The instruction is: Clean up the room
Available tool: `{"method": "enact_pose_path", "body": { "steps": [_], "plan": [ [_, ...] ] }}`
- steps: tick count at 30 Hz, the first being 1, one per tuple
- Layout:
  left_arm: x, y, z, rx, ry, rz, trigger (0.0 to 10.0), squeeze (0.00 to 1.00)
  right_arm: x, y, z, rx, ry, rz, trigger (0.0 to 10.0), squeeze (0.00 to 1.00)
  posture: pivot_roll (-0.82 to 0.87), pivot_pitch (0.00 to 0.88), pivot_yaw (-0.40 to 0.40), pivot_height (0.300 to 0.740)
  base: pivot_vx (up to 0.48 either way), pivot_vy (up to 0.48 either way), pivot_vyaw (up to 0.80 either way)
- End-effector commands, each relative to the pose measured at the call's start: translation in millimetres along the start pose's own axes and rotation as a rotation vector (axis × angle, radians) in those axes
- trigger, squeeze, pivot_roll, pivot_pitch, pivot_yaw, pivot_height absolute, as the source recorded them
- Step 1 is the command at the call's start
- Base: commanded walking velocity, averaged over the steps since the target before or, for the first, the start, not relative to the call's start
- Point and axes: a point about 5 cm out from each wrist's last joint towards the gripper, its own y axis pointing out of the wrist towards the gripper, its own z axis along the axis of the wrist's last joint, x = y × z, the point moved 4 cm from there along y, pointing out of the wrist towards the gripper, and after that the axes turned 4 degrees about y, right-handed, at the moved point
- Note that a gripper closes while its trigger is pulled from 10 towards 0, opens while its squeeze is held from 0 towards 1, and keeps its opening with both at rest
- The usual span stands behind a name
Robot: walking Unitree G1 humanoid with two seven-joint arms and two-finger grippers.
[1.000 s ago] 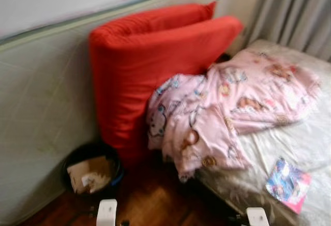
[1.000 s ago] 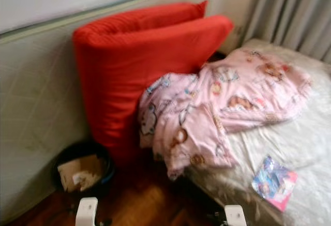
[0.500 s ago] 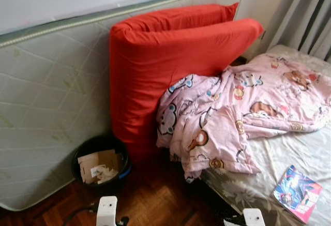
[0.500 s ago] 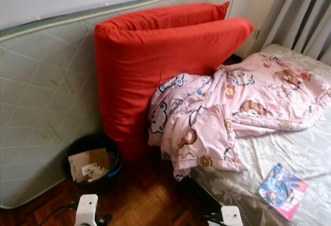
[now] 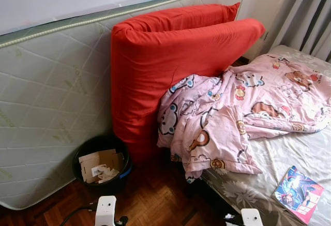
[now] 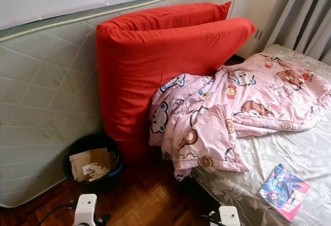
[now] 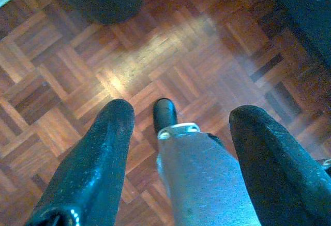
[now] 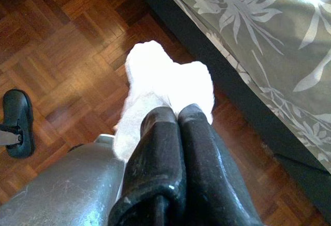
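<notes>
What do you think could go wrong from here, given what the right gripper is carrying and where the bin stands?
1. The right gripper pinches just one edge of the white tissue; it might slip onto the parquet floor while walking.
2. The black bin is wedged against the mattress and red cushion, already holding cardboard, so a drop could miss.
3. The pink blanket overhangs the bed edge and could snag.

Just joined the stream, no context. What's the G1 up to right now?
It is standing on the parquet floor beside the bed, facing a black bin that holds cardboard scraps. The right gripper is shut on a crumpled white tissue, held low above the floor by the bed's edge. The left gripper is open with nothing in it. A pink blanket lies rumpled on the bed, with a magazine near it.
</notes>
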Motion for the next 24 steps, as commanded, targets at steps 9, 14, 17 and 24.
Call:
{"method": "enact_pose_path", "body": {
  "steps": [9, 14, 17, 24],
  "plan": [
    [-3.1, -1.9, -8.9, -0.027, 0.011, -0.002, 10.0, 0.00, 3.8, -0.5, -0.7, -0.003, 0.021, -0.013, 10.0, 0.00, -0.03, 0.045, -0.061, 0.740, 0.000, -0.129, 0.00],
    [-5.0, -3.2, -13.5, -0.034, 0.009, -0.001, 10.0, 0.00, 3.6, -0.3, -0.1, -0.001, 0.027, -0.014, 10.0, 0.00, -0.03, 0.054, -0.061, 0.740, 0.000, 0.480, 0.00],
    [-4.8, -2.9, -12.5, -0.033, 0.010, -0.001, 10.0, 0.00, 3.5, -0.3, -0.1, -0.001, 0.028, -0.013, 10.0, 0.00, -0.03, 0.054, -0.061, 0.740, 0.000, 0.480, 0.00],
    [-5.2, -2.6, -11.2, -0.031, 0.011, -0.001, 10.0, 0.00, 3.1, -0.2, 0.0, -0.001, 0.028, -0.012, 10.0, 0.00, -0.03, 0.056, -0.061, 0.740, 0.000, 0.480, 0.00]
  ]
}}
